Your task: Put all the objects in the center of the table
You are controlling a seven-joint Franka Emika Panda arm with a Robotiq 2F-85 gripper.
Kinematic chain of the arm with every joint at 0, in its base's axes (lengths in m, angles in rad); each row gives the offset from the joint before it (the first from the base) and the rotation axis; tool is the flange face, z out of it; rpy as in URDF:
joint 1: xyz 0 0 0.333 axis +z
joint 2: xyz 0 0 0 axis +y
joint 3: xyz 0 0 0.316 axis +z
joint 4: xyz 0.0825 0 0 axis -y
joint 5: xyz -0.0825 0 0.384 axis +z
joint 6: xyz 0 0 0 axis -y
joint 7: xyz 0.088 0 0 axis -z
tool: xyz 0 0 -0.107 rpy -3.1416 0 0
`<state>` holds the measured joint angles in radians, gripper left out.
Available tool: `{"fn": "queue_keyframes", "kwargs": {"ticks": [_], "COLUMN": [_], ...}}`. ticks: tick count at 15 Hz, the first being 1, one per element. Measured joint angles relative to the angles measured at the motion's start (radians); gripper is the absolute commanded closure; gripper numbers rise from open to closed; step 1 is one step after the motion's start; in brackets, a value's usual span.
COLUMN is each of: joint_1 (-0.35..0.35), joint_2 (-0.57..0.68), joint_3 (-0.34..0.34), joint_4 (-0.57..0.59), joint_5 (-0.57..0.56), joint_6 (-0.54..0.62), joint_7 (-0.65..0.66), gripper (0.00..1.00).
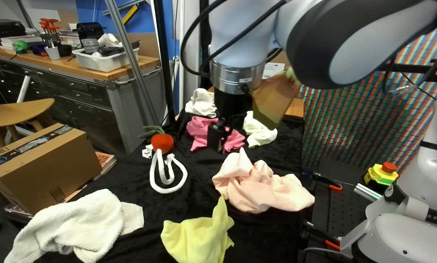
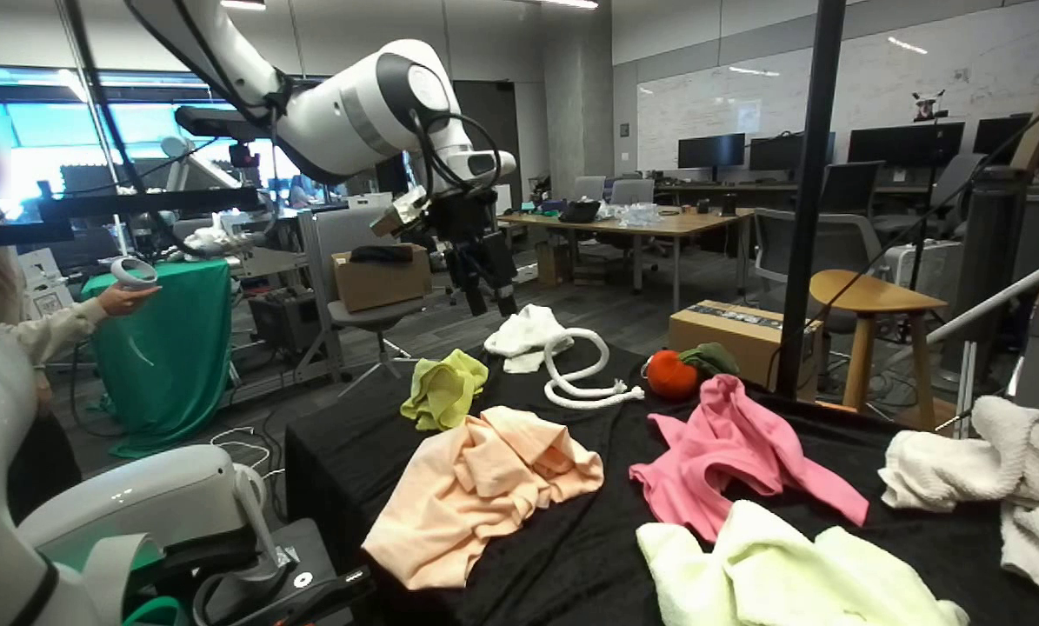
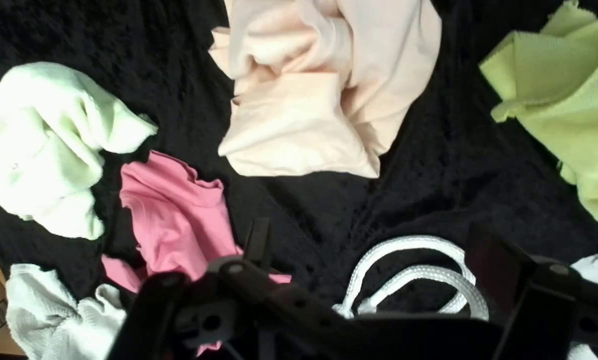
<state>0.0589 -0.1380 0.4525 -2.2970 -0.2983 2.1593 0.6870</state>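
Pincer (image 3: pixel 371 245) spread, nothing gripped, above black-draped table (image 1: pixel 200 186). Gathering judged unfinished: in an exterior view, crumpled white cloth (image 1: pixel 83 223) seen near left, crumpled pink cloth (image 1: pixel 198 128) far, looped white cord (image 1: pixel 161 166) centre-left. Next, white cloth probably to be pinched and carried inward.

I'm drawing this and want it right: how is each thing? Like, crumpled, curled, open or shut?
Pincer, open, holding nothing
Peach cloth, crumpled
Pink cloth, crumpled
Yellow-green cloth, crumpled
Pale green cloth, crumpled
White cloth, near the yellow-green one, crumpled
Other white cloth, near the pink one, crumpled
White cord, curled into loops
Table, draped in black
Red ball, resting on the table
Cardboard box, taped shut
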Motion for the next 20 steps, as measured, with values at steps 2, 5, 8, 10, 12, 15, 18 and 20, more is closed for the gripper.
{"fn": "queue_keyframes", "kwargs": {"ticks": [2,5,8,10,12,15,18,20], "joint_1": [0.017,0.076,0.143,0.182,0.213,0.258,0.293,0.307], "joint_2": [0.093,0.213,0.311,0.367,0.415,0.478,0.538,0.571], "joint_3": [-0.027,-0.071,-0.109,-0.134,-0.159,-0.206,-0.251,-0.278], "joint_4": [0.084,0.205,0.31,0.373,0.426,0.492,0.542,0.567], "joint_5": [-0.015,-0.014,-0.005,-0.001,-0.001,-0.002,-0.003,-0.003], "joint_6": [0.0,-0.002,-0.002,-0.002,-0.002,0.005,0.01,0.01], "joint_7": [0.014,0.013,0.014,0.015,0.024,0.062,0.099,0.115], "gripper": [0.0,0.0,0.0,0.0,0.0,0.0,0.0,0.0]}}
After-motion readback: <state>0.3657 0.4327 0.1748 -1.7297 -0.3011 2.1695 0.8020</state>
